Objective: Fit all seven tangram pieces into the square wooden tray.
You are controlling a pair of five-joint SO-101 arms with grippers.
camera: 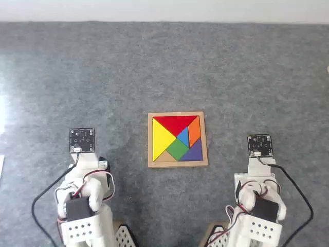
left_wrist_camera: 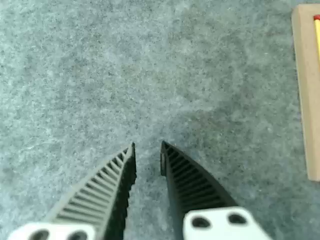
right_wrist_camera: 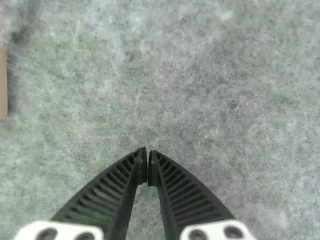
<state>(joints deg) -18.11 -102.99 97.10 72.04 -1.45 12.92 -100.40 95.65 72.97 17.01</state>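
Note:
The square wooden tray (camera: pixel 177 114) lies at the middle of the grey mat. Inside it are a red triangle (camera: pixel 176 123), a yellow triangle (camera: pixel 161 139), a small blue triangle (camera: pixel 183 137), an orange piece (camera: pixel 194 131), a green square (camera: pixel 178 149) and a purple triangle (camera: pixel 194 152). The near-left corner holds a tan triangle (camera: pixel 160 157); I cannot tell whether it is a piece or bare wood. My left gripper (left_wrist_camera: pixel 147 146) hangs over bare mat left of the tray, open by a narrow gap and holding nothing. My right gripper (right_wrist_camera: pixel 147 151) is shut and empty over mat right of the tray.
Both arms (camera: pixel 85 177) (camera: pixel 259 180) sit folded back at the near edge, one on each side of the tray. The tray's edge (left_wrist_camera: pixel 305 90) (right_wrist_camera: pixel 2 82) shows at the side of each wrist view. Grey mat (camera: pixel 164 67) spreads all around.

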